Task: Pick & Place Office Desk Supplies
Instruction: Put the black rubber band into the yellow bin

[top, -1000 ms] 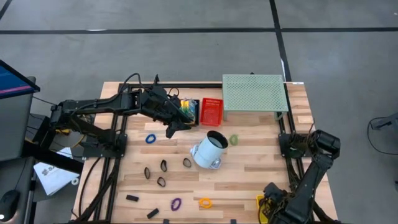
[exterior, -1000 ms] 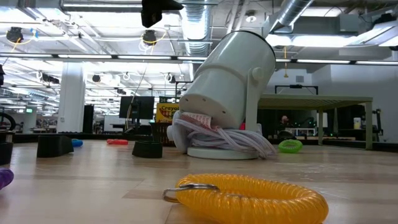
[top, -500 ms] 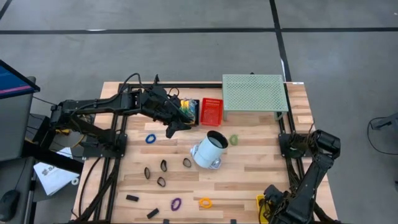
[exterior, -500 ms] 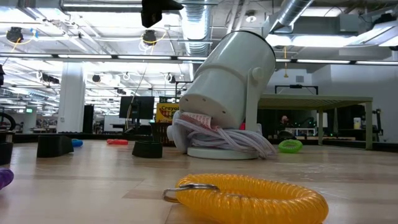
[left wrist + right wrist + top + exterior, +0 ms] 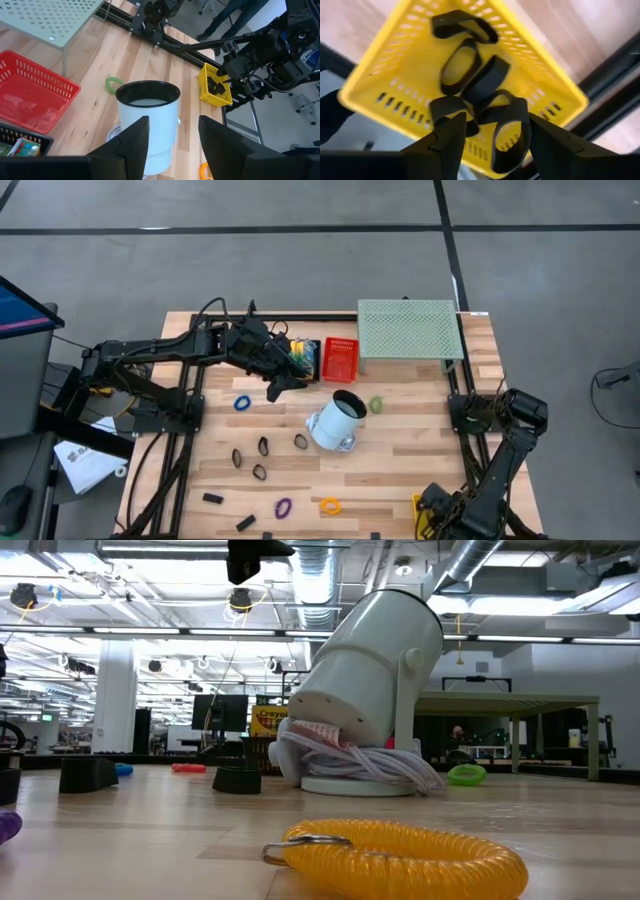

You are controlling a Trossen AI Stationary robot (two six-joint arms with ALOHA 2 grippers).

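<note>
Dropping: black bands (image 5: 470,85) lie piled in the yellow basket (image 5: 395,55) at the table's near right corner, several overlapping.
Right gripper (image 5: 492,137): directly over that basket, fingers spread, nothing pinched between them; one band lies just below them in the right wrist view.
Doing it well: my judgement is to lift straight up and clear of the basket's rim before swinging away, so no band is dragged out.
Loose supplies: black bands (image 5: 259,472) and a blue ring (image 5: 242,403) sit left of the white cup (image 5: 340,420); a green ring (image 5: 376,405) is just beside the cup; purple ring (image 5: 283,507) and orange ring (image 5: 330,505) are near the front edge.
Left gripper (image 5: 278,387): hovering near the black bin (image 5: 305,358) and red basket (image 5: 340,358), fingers apart, empty.
Change: the right arm's wrist has shifted slightly at the corner since a second ago; the left arm and loose items match.
</note>
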